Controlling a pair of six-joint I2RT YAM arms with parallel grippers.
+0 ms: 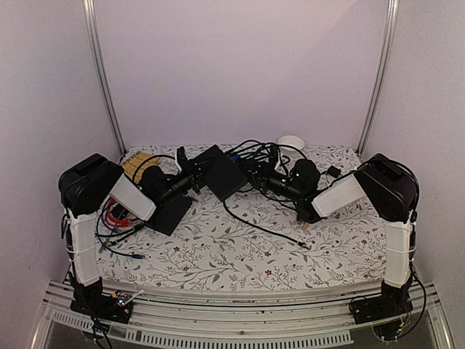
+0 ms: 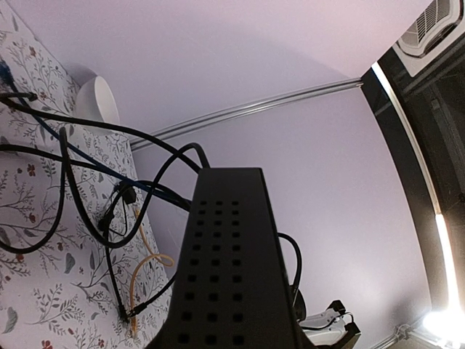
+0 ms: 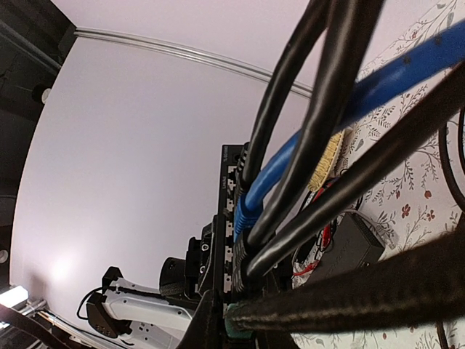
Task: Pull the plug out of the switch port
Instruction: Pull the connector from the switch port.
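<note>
The switch (image 1: 221, 173), a flat black box, is lifted off the table at the back middle. My left gripper (image 1: 195, 177) is shut on its left end. In the left wrist view its vented casing (image 2: 232, 276) fills the bottom and hides my fingers. In the right wrist view its row of sockets (image 3: 227, 218) faces me, with a blue cable (image 3: 327, 138) and black cables plugged in. My right gripper (image 1: 263, 177) is at the socket edge among the cables. Its jaws (image 3: 231, 326) close tightly on a greenish plug at the lowest socket.
A thinner black slab (image 1: 166, 212) lies left of the middle. A loose black cable (image 1: 261, 227) trails across the floral cloth. A white bowl (image 1: 291, 143) stands at the back. Red wires (image 1: 115, 214) and a yellow coil (image 1: 138, 166) lie at the left.
</note>
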